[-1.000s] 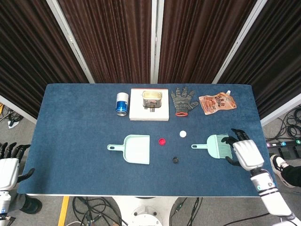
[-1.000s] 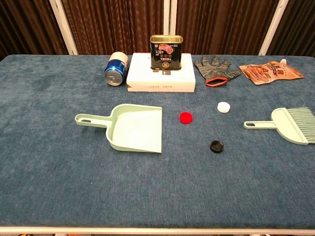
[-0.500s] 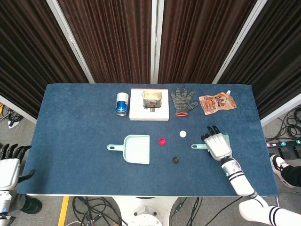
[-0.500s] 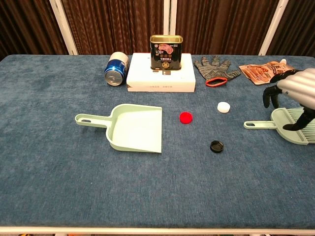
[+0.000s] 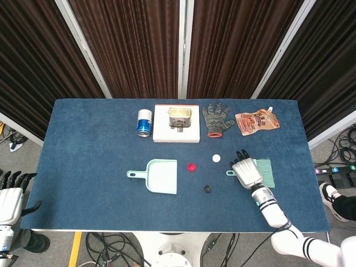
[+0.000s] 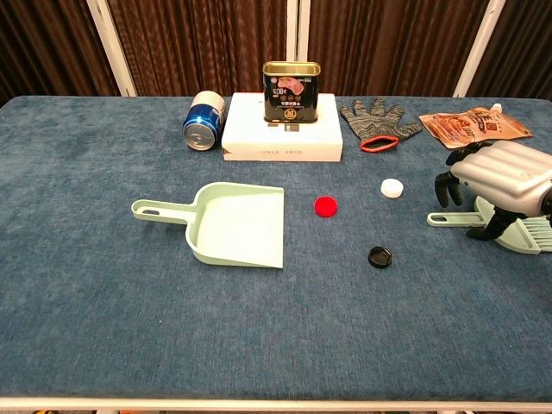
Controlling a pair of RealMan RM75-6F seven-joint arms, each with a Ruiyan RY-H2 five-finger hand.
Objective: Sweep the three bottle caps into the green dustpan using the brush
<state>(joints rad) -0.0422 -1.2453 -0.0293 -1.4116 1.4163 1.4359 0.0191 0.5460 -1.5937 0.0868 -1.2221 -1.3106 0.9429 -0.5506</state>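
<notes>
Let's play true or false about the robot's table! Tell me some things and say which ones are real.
1. The red cap lies inside the green dustpan. False: it lies on the table beside the dustpan's open edge.
2. The right hand is over the brush. True.
3. The black cap sits nearer the robot than the white cap. True.
4. The blue can stands upright. False: it lies on its side.
5. The glove lies between the white box and the orange pouch. True.
6. The left hand holds the dustpan. False: it is off the table's left corner, holding nothing.
</notes>
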